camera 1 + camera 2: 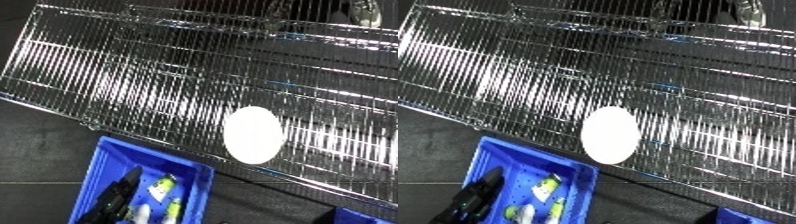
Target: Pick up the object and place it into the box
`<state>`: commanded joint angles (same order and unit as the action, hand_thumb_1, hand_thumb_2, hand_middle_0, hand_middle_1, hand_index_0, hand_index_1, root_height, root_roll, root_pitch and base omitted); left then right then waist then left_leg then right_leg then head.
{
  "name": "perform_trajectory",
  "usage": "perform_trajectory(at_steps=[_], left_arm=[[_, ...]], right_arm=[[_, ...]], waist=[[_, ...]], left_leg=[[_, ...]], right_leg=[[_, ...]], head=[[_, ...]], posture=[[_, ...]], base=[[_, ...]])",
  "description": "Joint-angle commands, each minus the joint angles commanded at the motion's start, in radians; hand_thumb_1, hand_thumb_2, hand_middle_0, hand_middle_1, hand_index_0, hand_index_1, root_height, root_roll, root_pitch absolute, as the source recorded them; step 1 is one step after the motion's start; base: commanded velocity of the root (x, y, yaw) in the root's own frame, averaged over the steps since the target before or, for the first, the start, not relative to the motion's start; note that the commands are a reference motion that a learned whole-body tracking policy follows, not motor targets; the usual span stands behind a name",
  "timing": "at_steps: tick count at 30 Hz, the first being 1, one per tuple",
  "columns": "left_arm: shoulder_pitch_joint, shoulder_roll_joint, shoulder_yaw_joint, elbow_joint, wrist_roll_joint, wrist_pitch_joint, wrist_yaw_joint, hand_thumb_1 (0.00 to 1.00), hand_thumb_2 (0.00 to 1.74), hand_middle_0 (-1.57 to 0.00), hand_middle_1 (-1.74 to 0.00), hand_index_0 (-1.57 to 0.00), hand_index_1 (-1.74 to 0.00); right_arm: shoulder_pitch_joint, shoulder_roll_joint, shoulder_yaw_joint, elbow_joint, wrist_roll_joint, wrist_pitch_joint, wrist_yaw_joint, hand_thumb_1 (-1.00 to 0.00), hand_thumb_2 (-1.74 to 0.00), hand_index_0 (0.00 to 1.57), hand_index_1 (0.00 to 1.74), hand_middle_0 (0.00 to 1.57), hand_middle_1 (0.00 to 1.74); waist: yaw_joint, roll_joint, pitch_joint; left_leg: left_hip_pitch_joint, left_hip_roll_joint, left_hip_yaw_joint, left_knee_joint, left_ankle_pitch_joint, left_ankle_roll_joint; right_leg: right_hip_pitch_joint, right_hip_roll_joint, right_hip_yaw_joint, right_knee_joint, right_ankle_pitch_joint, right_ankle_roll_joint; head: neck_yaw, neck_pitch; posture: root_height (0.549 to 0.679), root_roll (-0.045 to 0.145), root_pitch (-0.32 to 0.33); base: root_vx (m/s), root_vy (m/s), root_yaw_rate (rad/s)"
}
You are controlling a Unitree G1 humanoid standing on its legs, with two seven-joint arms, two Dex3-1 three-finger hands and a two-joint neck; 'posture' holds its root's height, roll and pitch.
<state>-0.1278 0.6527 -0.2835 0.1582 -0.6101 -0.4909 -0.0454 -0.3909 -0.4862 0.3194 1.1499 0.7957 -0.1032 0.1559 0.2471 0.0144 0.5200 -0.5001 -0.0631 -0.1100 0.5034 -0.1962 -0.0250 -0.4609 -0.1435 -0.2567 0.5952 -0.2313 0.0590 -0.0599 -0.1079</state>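
One white disc (253, 134) lay on your wire shelf (107, 70) above the blue bin (99, 165); one hand was in sight.

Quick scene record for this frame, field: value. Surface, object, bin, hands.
surface: wire mesh shelf, shiny, running diagonally across the view
object: white oval disc, lying on the shelf near its lower edge
bin: blue bin, below the shelf edge, on the dark floor
bin contents: several small items, yellow-green and white ones; cannot tell what they are
object vs bin: disc is up and to the right of the bin, not in it
second blue item: a corner shows at the lower right
hands: one in view
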Motion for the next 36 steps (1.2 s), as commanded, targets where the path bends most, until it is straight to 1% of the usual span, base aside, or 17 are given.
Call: perform_trajectory(at_steps=[3, 6, 9, 12, 15, 20, 25, 31, 36], left_arm=[[0.014, 0.019, 0.036, -0.080, 0.020, -0.051, 0.025, 0.00, 0.00, 0.00, 0.00, 0.00, 0.00], [0.019, 0.021, 0.066, -0.129, 0.029, -0.080, 0.034, 0.00, 0.00, 0.00, 0.00, 0.00, 0.00], [0.014, 0.017, 0.082, -0.160, 0.054, -0.086, 0.026, 0.00, 0.00, 0.00, 0.00, 0.00, 0.00], [-0.011, 0.020, 0.075, -0.166, 0.101, -0.076, 0.025, 0.00, 0.00, 0.00, 0.00, 0.00, 0.00], [-0.051, 0.026, 0.062, -0.153, 0.125, -0.044, 0.052, 0.00, 0.00, 0.00, 0.00, 0.00, 0.00], [-0.124, 0.025, 0.040, -0.094, 0.135, 0.022, 0.124, 0.00, 0.00, 0.00, 0.00, 0.00, 0.00], [-0.196, -0.004, 0.012, -0.003, 0.163, 0.047, 0.202, 0.00, 0.00, 0.00, 0.00, 0.00, 0.00], [-0.272, -0.044, -0.017, 0.110, 0.211, 0.072, 0.264, 0.00, 0.00, 0.00, 0.00, 0.00, 0.00], [-0.321, -0.074, -0.031, 0.204, 0.215, 0.074, 0.287, 0.00, 0.00, 0.00, 0.00, 0.00, 0.00]], right_arm=[[0.013, 0.003, -0.012, 0.008, 0.015, -0.007, 0.008, 0.00, 0.00, 0.00, 0.00, 0.00, 0.00], [0.019, 0.010, -0.021, 0.018, 0.026, -0.013, 0.015, 0.00, 0.00, 0.00, 0.00, 0.00, 0.00], [0.021, 0.021, -0.028, 0.024, 0.032, -0.013, 0.018, 0.00, 0.00, 0.00, 0.00, 0.00, 0.00], [0.011, 0.027, -0.029, 0.030, 0.033, -0.002, 0.022, 0.00, 0.00, 0.00, 0.00, 0.00, 0.00], [-0.001, 0.029, -0.025, 0.038, 0.029, 0.010, 0.029, 0.00, 0.00, 0.00, 0.00, 0.00, 0.00], [-0.007, 0.028, -0.015, 0.042, 0.008, 0.023, 0.047, 0.00, 0.00, 0.00, 0.00, 0.00, 0.00], [-0.026, 0.034, 0.003, 0.046, -0.014, 0.034, 0.061, 0.00, 0.00, 0.00, 0.00, 0.00, 0.00], [-0.064, 0.047, 0.033, 0.043, -0.038, 0.049, 0.075, 0.00, 0.00, 0.00, 0.00, 0.00, 0.00], [-0.088, 0.054, 0.052, 0.036, -0.057, 0.058, 0.076, 0.00, 0.00, 0.00, 0.00, 0.00, 0.00]], waist=[[0.013, -0.002, 0.000], [0.021, -0.007, 0.000], [0.025, -0.014, 0.000], [0.020, -0.022, 0.000], [0.009, -0.031, 0.000], [-0.017, -0.046, 0.000], [-0.042, -0.062, 0.000], [-0.076, -0.092, 0.000], [-0.100, -0.106, 0.000]], left_leg=[[0.001, -0.002, -0.008, -0.004, 0.001, -0.0010], [0.002, -0.004, -0.014, -0.003, -0.001, -0.0020], [0.003, -0.004, -0.017, -0.001, -0.003, -0.0032], [0.007, -0.003, -0.016, 0.000, -0.003, -0.0038], [0.009, 0.001, -0.011, 0.004, -0.005, -0.0038], [0.010, 0.010, 0.003, 0.016, -0.009, -0.0035], [0.007, 0.019, 0.017, 0.027, -0.012, -0.0014], [0.003, 0.036, 0.035, 0.040, -0.014, -0.0029], [0.000, 0.049, 0.049, 0.054, -0.021, -0.0035]], right_leg=[[0.005, -0.0037, -0.009, -0.001, 0.000, -0.0003], [0.008, -0.0056, -0.015, -0.001, -0.001, -0.0009], [0.013, -0.0053, -0.018, -0.001, -0.001, 0.0000], [0.018, -0.0022, -0.016, 0.000, 0.000, 0.0005], [0.019, 0.0032, -0.009, 0.003, 0.000, 0.0003], [0.015, 0.0150, 0.015, 0.010, 0.000, 0.0015], [0.005, 0.0279, 0.037, 0.017, -0.001, 0.0017], [-0.003, 0.0458, 0.058, 0.021, 0.001, 0.0038], [-0.013, 0.0556, 0.074, 0.031, -0.002, 0.0031]], head=[[0.024, -0.006], [0.037, -0.011], [0.036, -0.018], [0.025, -0.024], [-0.014, -0.035], [-0.076, -0.044], [-0.147, -0.043], [-0.236, -0.036], [-0.282, -0.031]], posture=[[0.656, 0.036, 0.140], [0.656, 0.036, 0.139], [0.656, 0.036, 0.137], [0.657, 0.035, 0.132], [0.656, 0.033, 0.127], [0.654, 0.030, 0.118], [0.653, 0.026, 0.115], [0.651, 0.020, 0.111], [0.649, 0.018, 0.110]], base=[[0.006, -0.059, 0.117], [0.010, -0.051, 0.069], [0.012, -0.044, 0.021], [0.014, -0.028, -0.046], [0.011, 0.005, -0.144], [0.012, 0.034, -0.203], [0.005, 0.036, -0.177], [0.005, 0.021, -0.186], [0.008, 0.035, -0.162]])
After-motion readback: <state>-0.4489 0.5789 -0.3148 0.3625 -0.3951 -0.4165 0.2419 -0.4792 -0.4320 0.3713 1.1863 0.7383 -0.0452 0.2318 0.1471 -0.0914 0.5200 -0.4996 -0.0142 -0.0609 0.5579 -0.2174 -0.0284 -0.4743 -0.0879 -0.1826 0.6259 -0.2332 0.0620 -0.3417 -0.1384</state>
